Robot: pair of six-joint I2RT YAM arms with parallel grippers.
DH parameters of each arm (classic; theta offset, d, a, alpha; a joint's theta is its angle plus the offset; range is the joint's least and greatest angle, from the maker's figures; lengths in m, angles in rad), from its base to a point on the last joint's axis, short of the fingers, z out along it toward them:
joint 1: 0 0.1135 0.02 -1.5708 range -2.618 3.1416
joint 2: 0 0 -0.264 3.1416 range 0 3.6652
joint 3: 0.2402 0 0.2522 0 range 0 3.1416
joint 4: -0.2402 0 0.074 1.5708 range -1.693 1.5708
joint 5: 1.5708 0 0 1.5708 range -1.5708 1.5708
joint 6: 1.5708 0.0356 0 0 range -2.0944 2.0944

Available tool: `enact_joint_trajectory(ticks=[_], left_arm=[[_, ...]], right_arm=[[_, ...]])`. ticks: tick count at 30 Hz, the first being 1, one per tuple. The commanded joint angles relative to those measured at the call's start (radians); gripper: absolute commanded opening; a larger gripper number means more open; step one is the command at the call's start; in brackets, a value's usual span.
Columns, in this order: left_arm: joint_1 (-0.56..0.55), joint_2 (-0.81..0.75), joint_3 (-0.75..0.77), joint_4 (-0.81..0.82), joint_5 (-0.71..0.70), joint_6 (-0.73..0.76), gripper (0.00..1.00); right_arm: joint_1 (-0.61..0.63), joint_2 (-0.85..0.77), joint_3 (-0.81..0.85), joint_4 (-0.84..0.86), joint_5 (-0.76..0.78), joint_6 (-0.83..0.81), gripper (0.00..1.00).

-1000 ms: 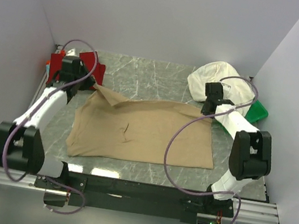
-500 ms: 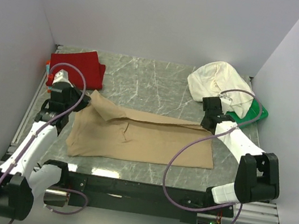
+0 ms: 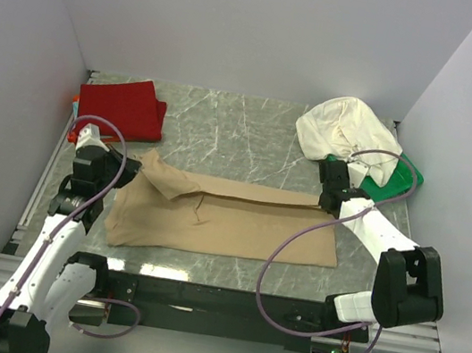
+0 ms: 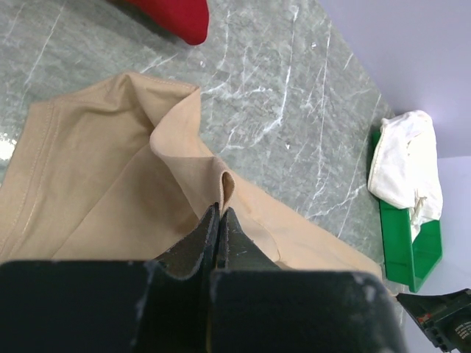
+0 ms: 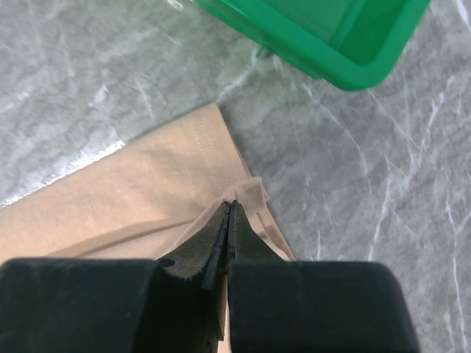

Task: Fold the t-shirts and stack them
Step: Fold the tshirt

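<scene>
The tan t-shirt lies only partly on the tabletop. Its far edge is pinched at both corners, the left hand and right hand each closed tight on cloth, so the fold can be carried over evenly.

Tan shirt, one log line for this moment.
left jaws: shut on tan shirt far-left edge | right jaws: shut on far-right corner | red shirt: far left | cream shirt: on green tray
</scene>
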Motion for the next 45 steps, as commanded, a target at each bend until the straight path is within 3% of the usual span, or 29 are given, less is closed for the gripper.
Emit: enact_joint_trajectory(ticks=[1,17,19,20,21,23,30,34,36,40,45], left_arm=[[0.001,-0.038,-0.022,-0.006,0.006,-0.026,0.0],[0.002,-0.03,-0.066,0.0,0.035,-0.02,0.0],[0.002,-0.033,-0.063,-0.006,0.029,-0.015,0.0],[0.002,-0.033,-0.059,-0.011,0.032,-0.009,0.0],[0.002,-0.033,-0.057,-0.012,0.034,-0.009,0.0],[0.002,-0.033,-0.051,-0.015,0.035,-0.004,0.0],[0.002,-0.006,-0.052,0.003,0.044,-0.003,0.0],[0.002,0.013,-0.062,0.02,0.055,-0.003,0.0],[0.002,0.026,-0.06,0.028,0.054,-0.001,0.01],[0.002,0.053,-0.06,0.045,0.034,0.003,0.0],[0.002,0.151,-0.036,0.115,0.032,0.009,0.0]], right_arm=[[0.013,-0.039,-0.018,-0.008,0.075,0.04,0.0],[0.069,-0.042,0.013,-0.175,0.22,0.132,0.01],[0.076,-0.051,0.005,-0.201,0.234,0.158,0.35],[0.09,-0.066,0.0,-0.236,0.257,0.173,0.58],[0.099,-0.076,-0.001,-0.255,0.274,0.191,0.65],[0.125,-0.124,0.0,-0.261,0.271,0.195,0.7],[0.135,-0.252,-0.009,-0.126,0.112,0.064,0.71],[0.133,-0.222,-0.014,-0.054,0.031,0.02,0.71],[0.142,-0.203,-0.004,-0.029,-0.019,0.008,0.66],[0.254,-0.212,-0.004,0.049,-0.131,-0.02,0.65],[0.384,-0.224,-0.017,0.242,-0.4,0.0,0.65]])
